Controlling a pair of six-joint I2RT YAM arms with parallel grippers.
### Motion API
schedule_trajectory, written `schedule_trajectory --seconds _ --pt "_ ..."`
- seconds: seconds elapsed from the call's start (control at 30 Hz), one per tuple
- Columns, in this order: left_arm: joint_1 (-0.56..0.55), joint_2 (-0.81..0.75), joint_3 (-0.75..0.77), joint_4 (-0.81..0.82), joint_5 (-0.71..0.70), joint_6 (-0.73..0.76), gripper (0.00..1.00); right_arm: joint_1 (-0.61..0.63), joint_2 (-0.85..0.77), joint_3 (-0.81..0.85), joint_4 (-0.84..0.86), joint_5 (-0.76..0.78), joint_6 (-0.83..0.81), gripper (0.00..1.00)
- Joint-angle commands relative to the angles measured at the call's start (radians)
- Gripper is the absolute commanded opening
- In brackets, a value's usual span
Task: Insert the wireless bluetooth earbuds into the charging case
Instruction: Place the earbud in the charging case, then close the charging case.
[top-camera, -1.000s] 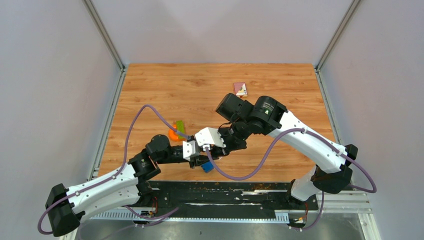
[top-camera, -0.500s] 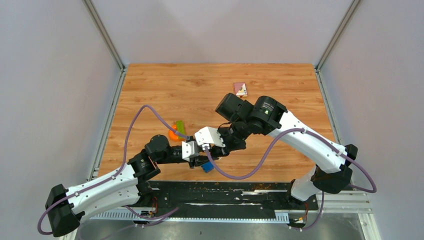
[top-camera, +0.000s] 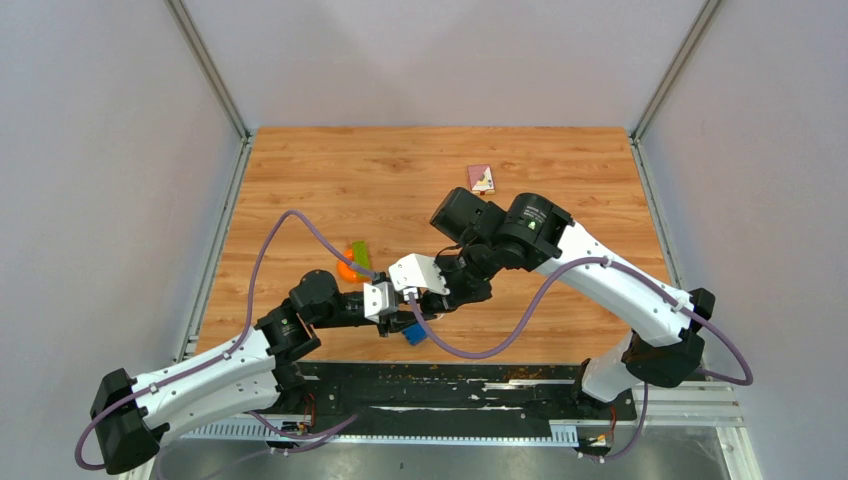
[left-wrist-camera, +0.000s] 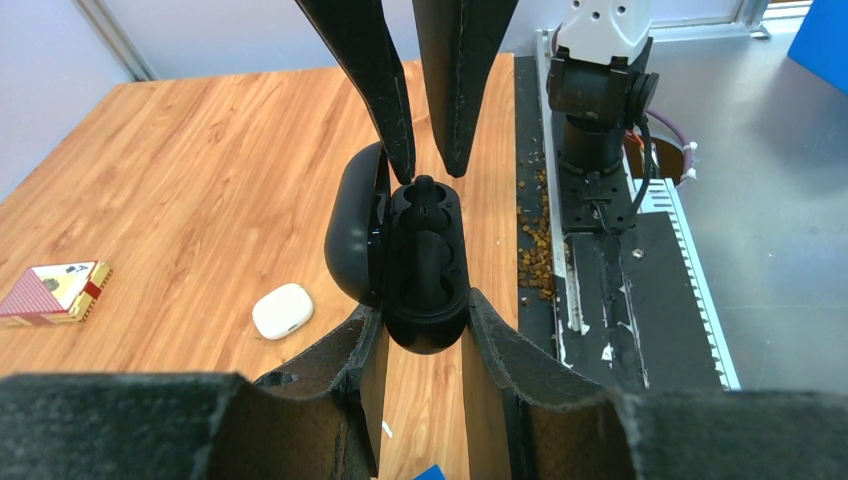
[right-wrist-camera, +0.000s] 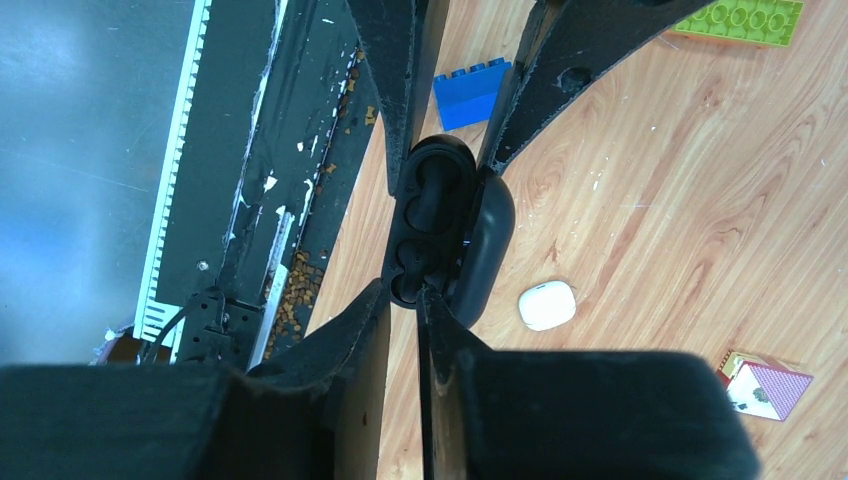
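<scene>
**Both claws at the open case, as I see it from the console.** My left claw (left-wrist-camera: 425, 312) is clamped on the lower end of the black charging case (left-wrist-camera: 427, 262). It holds the case off the worktop (top-camera: 400, 170), close to the near edge and a little left of the middle. The case is open, with its lid (left-wrist-camera: 352, 235) swung to one side and both sockets facing the left wrist camera.

My right claw (right-wrist-camera: 410, 296) meets the case from the opposite end, its jaws only narrowly apart. Its tips sit either side of a black earbud (left-wrist-camera: 425, 187) that rests in the socket farthest from the left claw. I cannot tell whether the tips touch the bud. The other socket looks dark, and I cannot tell what it contains.

A white case (left-wrist-camera: 282, 310) lies shut on the worktop beside the held case. A blue brick (top-camera: 415, 333) sits near the near edge, just beneath the claws. A green plate (top-camera: 359, 252) and an orange piece (top-camera: 346, 270) lie to the left of them. A small printed box (top-camera: 481, 178) lies toward the far edge, right of the middle.
</scene>
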Motion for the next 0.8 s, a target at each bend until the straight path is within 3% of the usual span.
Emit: schedule_trajectory --seconds 0.0,0.23,0.43,0.5,0.77 --pt "-0.003 -0.006 0.007 0.043 0.008 -0.009 0.00 0.005 -0.037 0.057 0.013 -0.024 0.008 0.17" --pt "-0.003 0.005 0.011 0.033 0.004 -0.005 0.00 -0.003 -0.089 0.115 -0.035 -0.089 0.013 0.23" --pt "-0.003 0.012 0.011 0.036 0.006 -0.008 0.00 -0.063 -0.120 0.014 0.022 -0.063 0.021 0.65" --pt "-0.003 0.013 0.009 0.037 0.007 -0.007 0.00 -0.086 -0.136 -0.038 0.076 -0.073 0.044 0.73" --pt "-0.003 0.013 0.006 0.057 0.004 -0.025 0.00 -0.088 -0.132 -0.161 0.192 -0.112 0.058 0.76"
